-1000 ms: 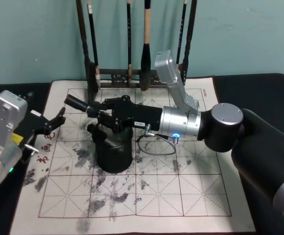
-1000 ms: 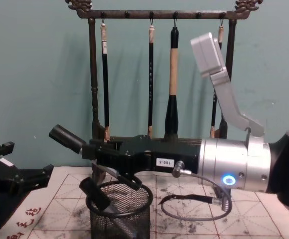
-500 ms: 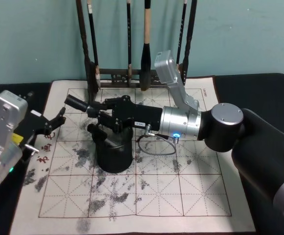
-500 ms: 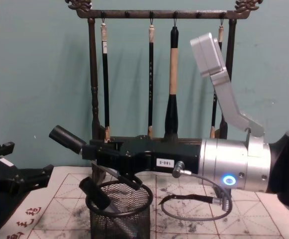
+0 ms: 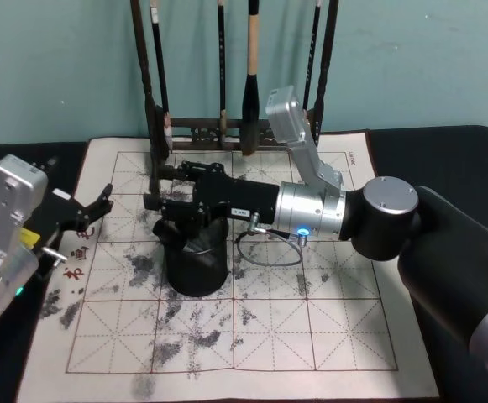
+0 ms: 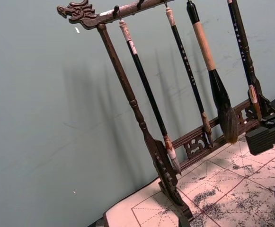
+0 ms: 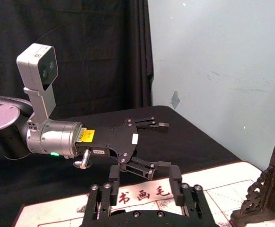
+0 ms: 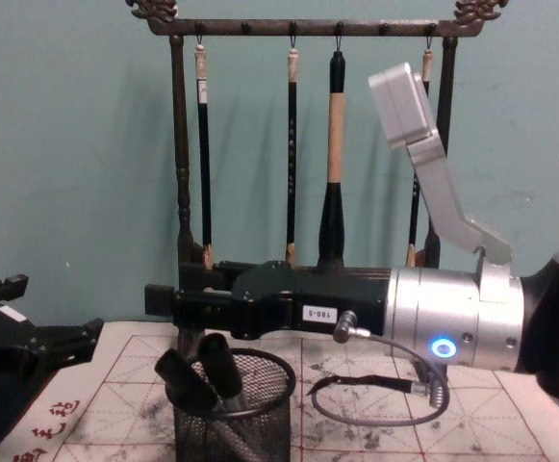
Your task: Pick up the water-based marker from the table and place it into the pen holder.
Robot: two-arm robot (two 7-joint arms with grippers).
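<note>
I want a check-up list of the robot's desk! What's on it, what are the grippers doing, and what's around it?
Surface: cream calligraphy mat with red grid lines and grey ink stains, lying on a dark table.
Job's things: black mesh pen holder stands on the mat; two dark markers lean inside it, tops poking above the rim.
Clutter: nothing seen.
Grippers: right gripper is just above the pen holder, open and holding nothing; left gripper sits at the mat's left edge, open and holding nothing.
Cables: a thin looped cable hangs under the right wrist, above the mat.
Surroundings: wooden brush rack with hanging brushes behind the mat; teal wall behind it.
</note>
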